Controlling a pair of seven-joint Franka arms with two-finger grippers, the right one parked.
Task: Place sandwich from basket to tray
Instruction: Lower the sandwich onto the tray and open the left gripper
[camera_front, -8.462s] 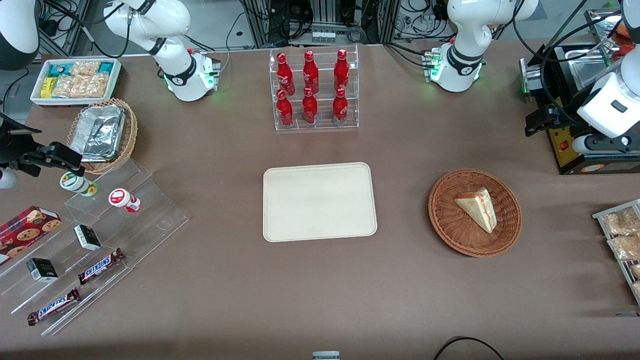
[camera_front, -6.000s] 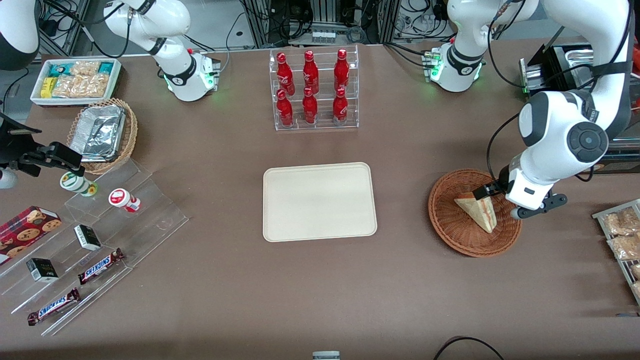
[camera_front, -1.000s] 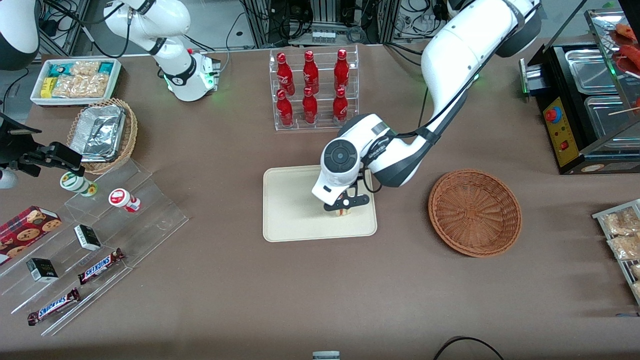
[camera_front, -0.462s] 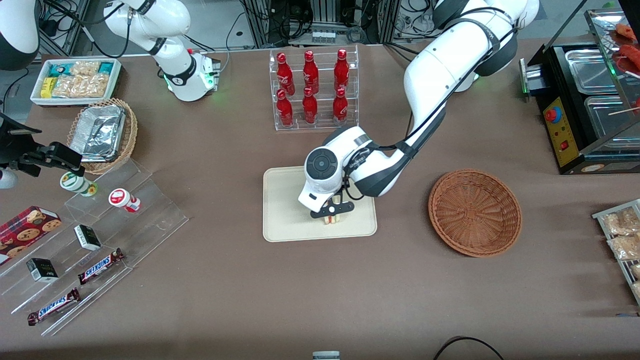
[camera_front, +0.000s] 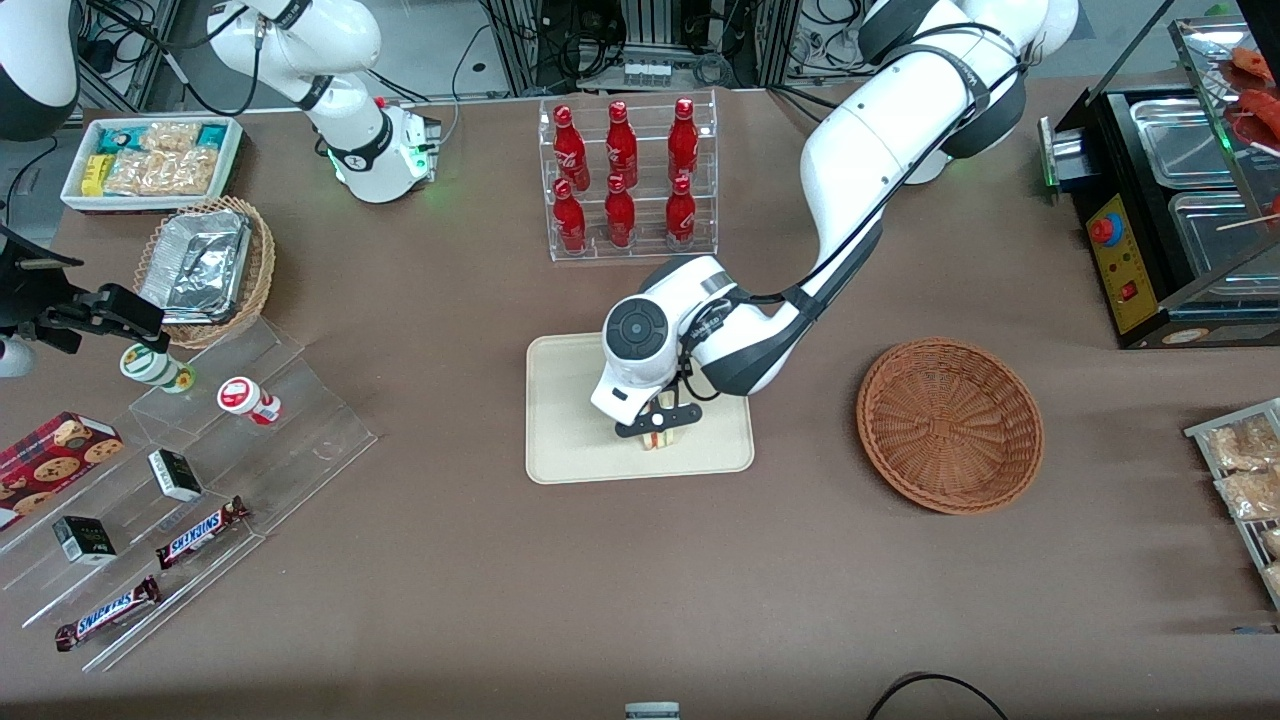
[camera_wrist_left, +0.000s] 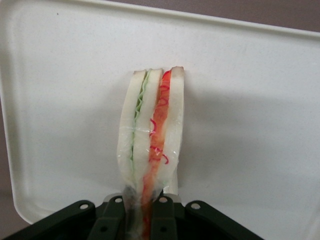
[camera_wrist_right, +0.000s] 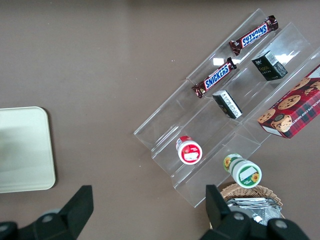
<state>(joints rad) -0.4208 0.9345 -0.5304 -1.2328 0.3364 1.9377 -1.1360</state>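
The gripper hangs over the tray, in the half nearer the front camera, with its 2 fingers closed on the sandwich. From the front, only a small pale bit of the sandwich shows under the black finger bar, and whether it touches the tray floor cannot be told from here. The working arm reaches in from its base and bends down over the tray. The basket sits on the brown table beside the tray, toward the working arm's end, with nothing in it. Farther from the camera than the tray stands a clear rack with 6 red bottles. Toward the parked arm's end lie a tan basket of foil containers, a white bin of snack packets, and clear stepped shelves with candy bars and small boxes.

In the left wrist view, the gripper pinches the sandwich at 1 end between its dark fingers. The sandwich stands on edge, showing its layers: white bread, a green strip, white again, then a red strip and more bread, under clear wrap. The tray fills almost all of the background, its rounded rim meeting brown table at the border.

In the right wrist view, a corner of the tray lies on the table, well apart from the stepped shelves, which hold 2 candy bars, 2 dark boxes, a cookie box and 2 small cups.
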